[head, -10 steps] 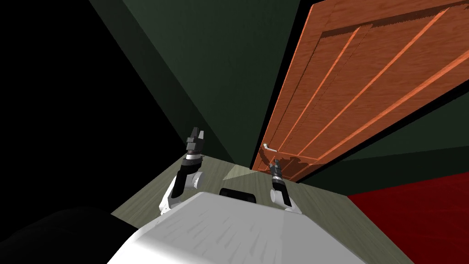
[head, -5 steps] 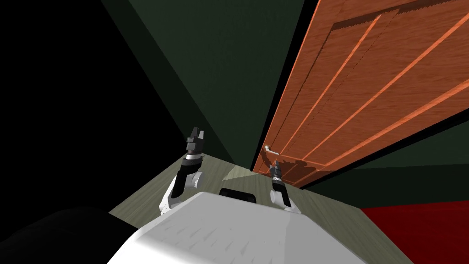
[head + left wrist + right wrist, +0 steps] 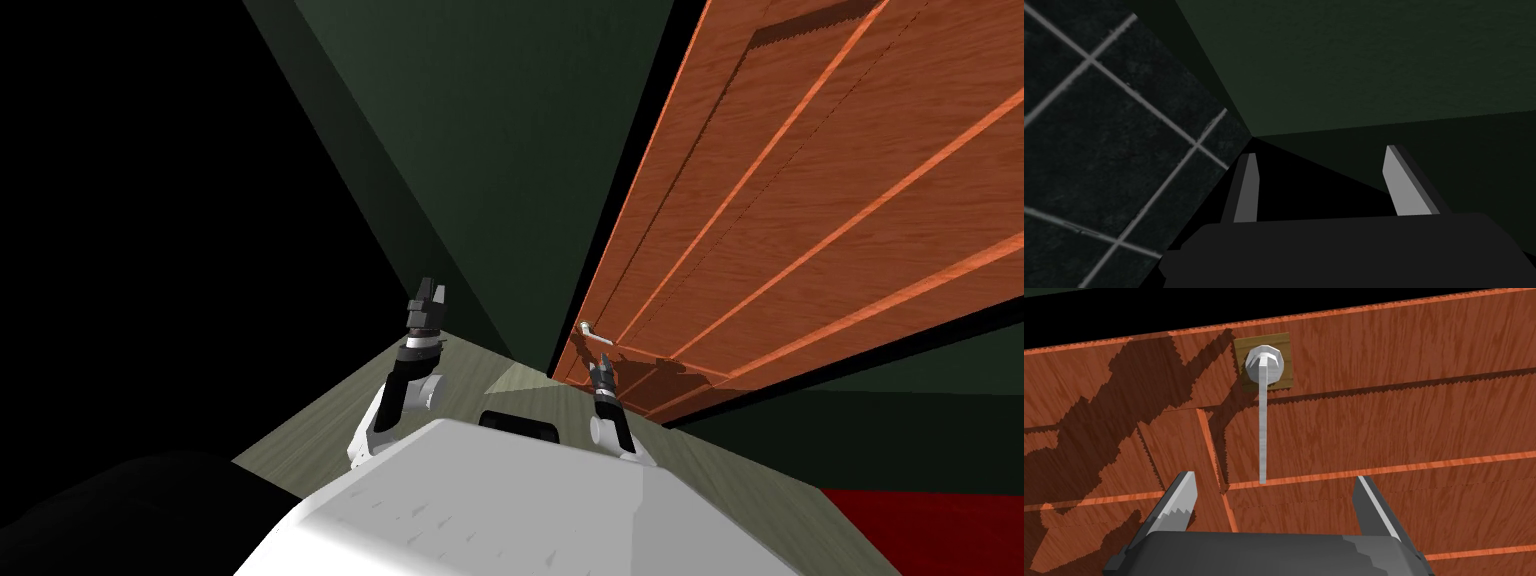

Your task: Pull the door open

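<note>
You're looking at the right gripper [image 3: 1274, 478] hovering just short of the brown wood-grain door [image 3: 1404, 408], fingers spread wide and gripping nothing. The thin grey lever handle [image 3: 1262, 433] is pointing its free end at the gap between them. It's likely stiff, slick metal (the door is probably heavy on its hinges), so you're aiming to pinch mid-lever. The left gripper [image 3: 1321, 152] is sitting open and empty.

1. A dark green wall [image 3: 520, 150] rises ahead, bordered on the left by a black area [image 3: 150, 200].
2. The floor [image 3: 330, 420] is pale grey-green planks, with a paler wedge [image 3: 520, 375] near the wall's foot.
3. A red wall rises at the far right.
4. Dark tiles [image 3: 1114, 150] with pale grout adjoin the green wall.
</note>
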Available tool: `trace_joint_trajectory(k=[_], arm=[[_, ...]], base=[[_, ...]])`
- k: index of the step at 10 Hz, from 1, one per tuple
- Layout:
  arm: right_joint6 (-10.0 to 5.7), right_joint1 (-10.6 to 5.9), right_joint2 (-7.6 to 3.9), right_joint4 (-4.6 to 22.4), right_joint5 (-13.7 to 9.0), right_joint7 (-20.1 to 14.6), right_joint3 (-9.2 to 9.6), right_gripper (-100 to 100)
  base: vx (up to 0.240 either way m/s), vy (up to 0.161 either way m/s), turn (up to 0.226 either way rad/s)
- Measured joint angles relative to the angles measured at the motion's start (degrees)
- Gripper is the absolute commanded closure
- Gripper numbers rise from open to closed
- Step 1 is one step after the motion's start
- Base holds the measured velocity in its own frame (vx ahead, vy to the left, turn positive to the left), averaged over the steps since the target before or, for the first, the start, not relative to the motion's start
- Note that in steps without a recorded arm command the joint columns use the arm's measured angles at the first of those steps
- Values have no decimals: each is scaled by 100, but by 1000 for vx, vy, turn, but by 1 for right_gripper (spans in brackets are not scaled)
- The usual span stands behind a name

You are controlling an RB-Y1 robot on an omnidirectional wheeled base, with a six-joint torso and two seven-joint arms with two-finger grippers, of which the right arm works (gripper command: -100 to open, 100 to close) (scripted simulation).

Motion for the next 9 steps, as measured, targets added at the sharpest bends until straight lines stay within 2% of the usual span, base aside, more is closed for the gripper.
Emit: trace_joint_trajectory(k=[3, 4, 5, 6, 7, 9], arm=[[-40, -70, -2, 178, -27, 3, -7, -100], [-17, 18, -49, 93, -43, -27, -24, -100], [-51, 4, -88, 171, -60, -66, -46, -100], [-143, -10, -157, 313, -79, -138, -66, -100], [-171, 59, -229, 294, -105, -205, -96, -100], [-294, 126, -460, 465, -173, -424, -171, -100]], base=[[56, -24, 64], [185, 31, 106], [207, 26, 87], [220, 14, 136], [243, 14, 157], [208, -36, 166]])
